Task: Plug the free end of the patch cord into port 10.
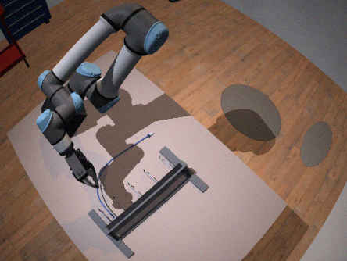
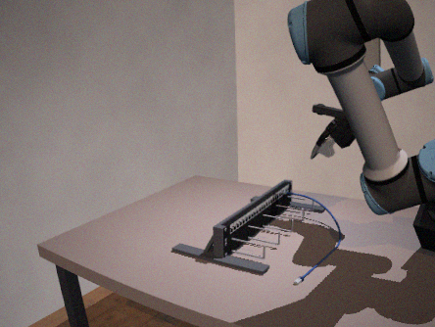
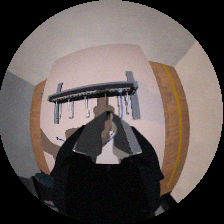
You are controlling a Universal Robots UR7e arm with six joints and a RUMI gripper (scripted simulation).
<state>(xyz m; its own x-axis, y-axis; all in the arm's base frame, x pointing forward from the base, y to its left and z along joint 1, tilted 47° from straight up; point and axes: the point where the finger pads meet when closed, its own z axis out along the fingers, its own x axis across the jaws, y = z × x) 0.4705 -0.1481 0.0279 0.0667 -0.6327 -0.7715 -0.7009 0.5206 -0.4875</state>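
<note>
Network cable (image 1: 104, 166) (image 2: 337, 223) (image 3: 121, 105) curving on the tabletop (image 1: 250, 219) (image 2: 147, 220) (image 3: 100, 60), well below the hand (image 1: 97, 187) (image 2: 314, 157) (image 3: 108, 111), hand clenched on nothing.

Blue cabinet (image 1: 27, 19), red cart (image 1: 11, 58), 2 grey ovals (image 1: 258, 102) (image 1: 316, 144).

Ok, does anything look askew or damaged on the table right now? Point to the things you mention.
Nothing stands out: the rack (image 1: 146, 200) (image 2: 220, 240) (image 3: 75, 92) stands level on its feet, and the blue patch cord (image 1: 121, 153) (image 2: 333, 220) curves loosely without visible kinks.
</note>
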